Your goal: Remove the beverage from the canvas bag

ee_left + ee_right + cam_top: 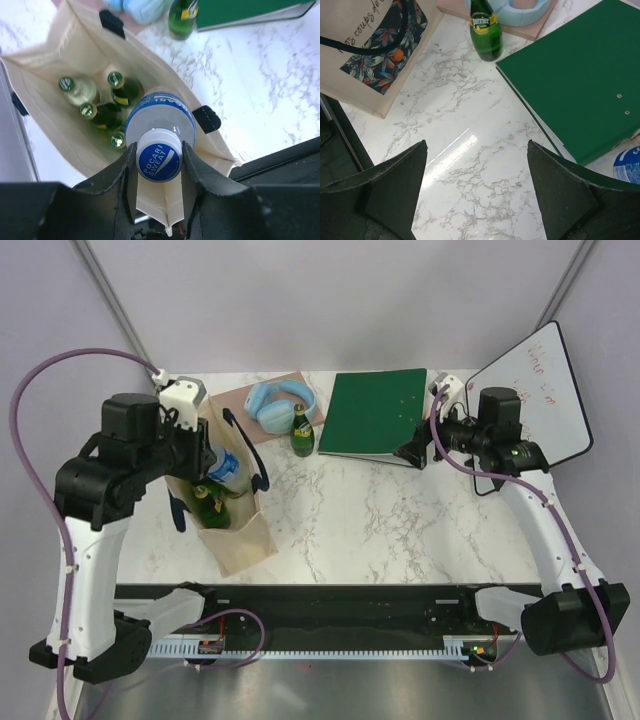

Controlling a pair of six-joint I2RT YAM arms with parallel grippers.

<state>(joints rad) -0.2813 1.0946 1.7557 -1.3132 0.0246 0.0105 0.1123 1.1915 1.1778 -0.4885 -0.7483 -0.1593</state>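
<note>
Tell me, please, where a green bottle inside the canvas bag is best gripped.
By the neck under the cap, from straight above through the open mouth of the canvas bag. The green bottles stand upright and crowded, and the cloth walls enclose their bodies, leaving only tops reachable. The left gripper holds the Pocari Sweat bottle.

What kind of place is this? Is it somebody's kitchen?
Probably not. It looks like a robot lab test booth: a left arm and right arm bolted to a marble-look table, plain walls close around, and a whiteboard with handwriting at the right.
</note>
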